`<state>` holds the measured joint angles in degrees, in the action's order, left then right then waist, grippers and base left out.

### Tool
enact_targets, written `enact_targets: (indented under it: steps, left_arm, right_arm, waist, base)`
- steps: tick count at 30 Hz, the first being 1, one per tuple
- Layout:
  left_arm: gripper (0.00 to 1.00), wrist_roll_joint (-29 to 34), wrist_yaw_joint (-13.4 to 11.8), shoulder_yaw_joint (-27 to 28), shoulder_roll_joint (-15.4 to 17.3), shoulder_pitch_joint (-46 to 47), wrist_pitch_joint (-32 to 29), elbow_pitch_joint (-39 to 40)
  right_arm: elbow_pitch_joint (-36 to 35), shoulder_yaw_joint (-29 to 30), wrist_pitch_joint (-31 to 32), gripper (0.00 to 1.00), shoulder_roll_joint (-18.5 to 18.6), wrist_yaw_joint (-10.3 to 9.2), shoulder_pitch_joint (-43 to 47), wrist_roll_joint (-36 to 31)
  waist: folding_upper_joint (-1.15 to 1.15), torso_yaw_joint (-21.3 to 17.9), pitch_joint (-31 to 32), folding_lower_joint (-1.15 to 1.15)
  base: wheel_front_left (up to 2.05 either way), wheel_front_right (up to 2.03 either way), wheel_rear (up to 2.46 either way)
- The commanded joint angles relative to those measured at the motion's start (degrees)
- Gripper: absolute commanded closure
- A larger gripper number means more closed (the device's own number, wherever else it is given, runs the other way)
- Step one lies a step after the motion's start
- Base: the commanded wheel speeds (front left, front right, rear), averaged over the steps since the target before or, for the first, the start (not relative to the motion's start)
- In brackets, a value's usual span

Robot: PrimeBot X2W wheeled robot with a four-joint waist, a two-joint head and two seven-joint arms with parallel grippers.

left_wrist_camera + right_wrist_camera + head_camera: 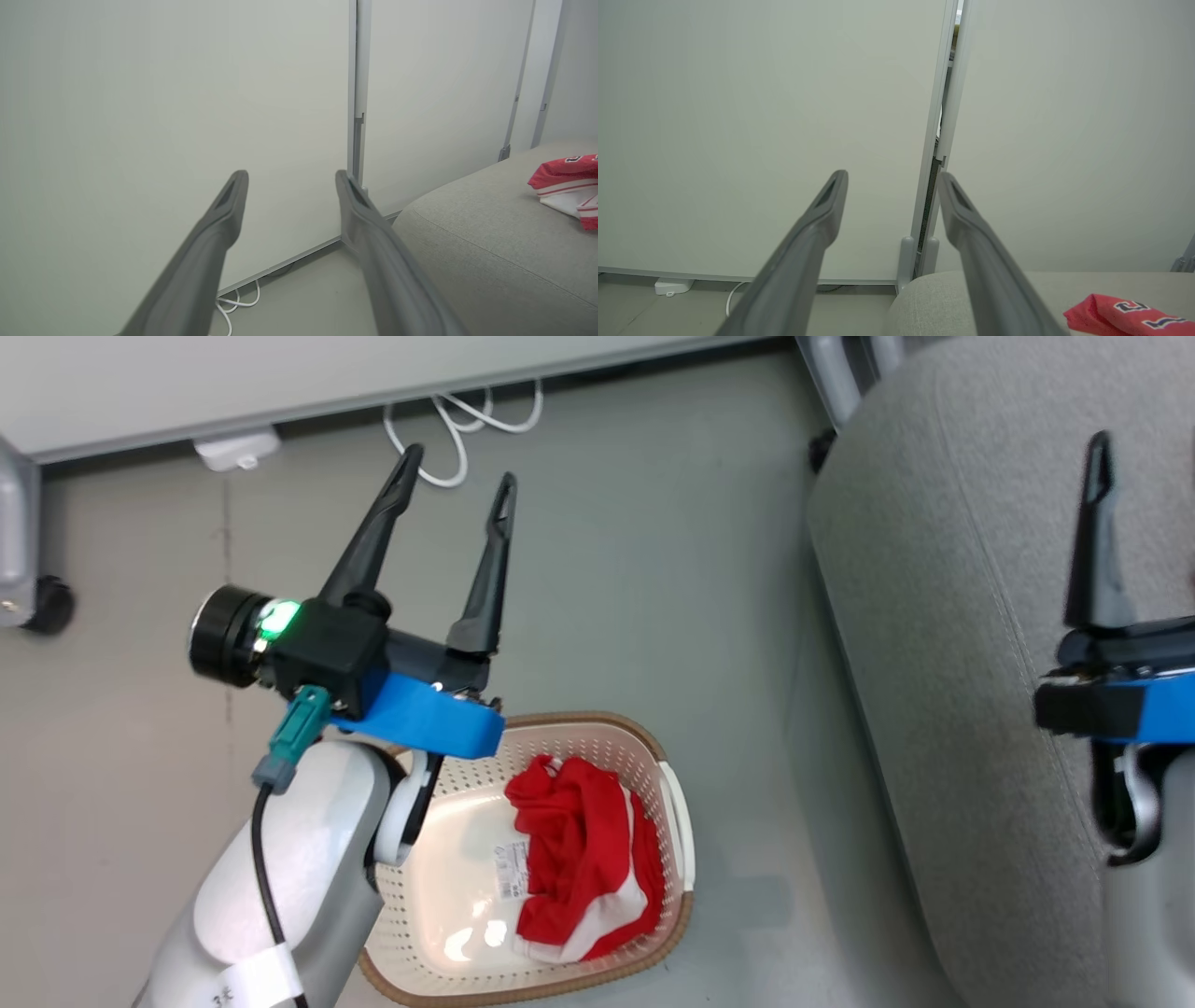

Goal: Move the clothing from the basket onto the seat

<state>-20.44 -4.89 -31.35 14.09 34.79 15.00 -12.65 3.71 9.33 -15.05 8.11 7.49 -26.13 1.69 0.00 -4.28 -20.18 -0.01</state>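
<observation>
By my reading, you are between transfers. The red jersey (567,179) with dark, white-edged letters lies on the grey seat (952,616). The other red garment (579,859), striped white, sits crumpled in the basket (597,721) on the floor (653,569) beside the seat. That garment takes up the basket's right half, and the left half shows the plain bottom with its paper label (512,870).

Your left gripper (458,467) hangs above the basket's far left rim, jaws spread wide and holding nothing. Your right gripper (893,176) is over the seat, jaws likewise spread and empty.

Next you will probably need to lower a gripper into the basket and pinch a raised fold of the red cloth. Then lift it clear of the rim before carrying it across to the seat.
</observation>
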Motion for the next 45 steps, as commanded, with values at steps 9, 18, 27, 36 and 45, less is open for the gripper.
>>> enact_targets:
  steps: [9,18,27,36,45]
  left_arm:
    - [0.00,4.4,2.5,11.8,-3.3,-9.4,0.3,1.0]
    - [0.00,8.2,5.4,20.6,-6.7,-17.2,0.3,1.2]
    - [0.00,11.0,8.0,24.8,-9.2,-23.3,0.3,0.7]
    - [0.00,12.6,9.7,26.7,-10.5,-26.8,0.3,0.0]
    - [0.00,13.0,10.4,27.3,-11.1,-28.2,0.3,-1.0]
  right_arm:
    - [1.7,-5.2,-0.2,0.00,-2.0,0.01,4.4,1.6]
    - [2.9,-6.0,-0.2,0.00,-3.7,0.01,9.7,3.2]
    - [3.5,-6.6,-0.2,0.00,-4.9,0.01,15.9,4.5]
    - [4.7,-7.3,-0.2,0.00,-5.3,0.01,19.9,5.7]
    - [5.7,-7.9,-0.2,0.00,-5.2,0.01,22.2,8.0]
  waist:
    - [0.00,6.1,7.1,0.01]
    - [0.00,7.5,10.5,0.01]
    - [0.00,7.9,13.6,0.01]
    - [0.00,8.4,14.8,0.01]
    - [0.00,9.0,15.6,0.01]
  base:
    - [0.00,0.00,0.00]
    - [0.00,0.00,0.00]
    - [0.00,0.00,0.00]
    - [0.00,0.00,0.00]
    - [0.00,0.00,0.00]
